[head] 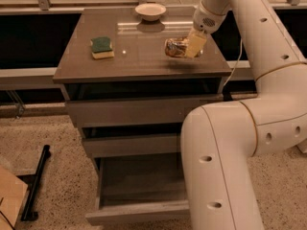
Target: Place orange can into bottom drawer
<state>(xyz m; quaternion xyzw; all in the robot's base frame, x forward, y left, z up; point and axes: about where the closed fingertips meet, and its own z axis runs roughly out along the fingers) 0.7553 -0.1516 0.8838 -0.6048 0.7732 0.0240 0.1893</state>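
Observation:
The orange can (174,48) lies on its side in my gripper (188,47), at the right of the cabinet top and just above it, with a shadow under it. The gripper's cream fingers (194,43) are closed on the can's right end. The arm comes down from the upper right. The bottom drawer (138,213) is pulled out at the foot of the cabinet, below and in front of the can. I see nothing in its tray. My arm's large white link covers its right side.
A green-and-yellow sponge (102,47) sits on the left of the cabinet top (139,61). A cream bowl (150,11) stands at the back. The two upper drawers are slightly open. A black bar (36,181) and cardboard (8,200) lie on the floor at left.

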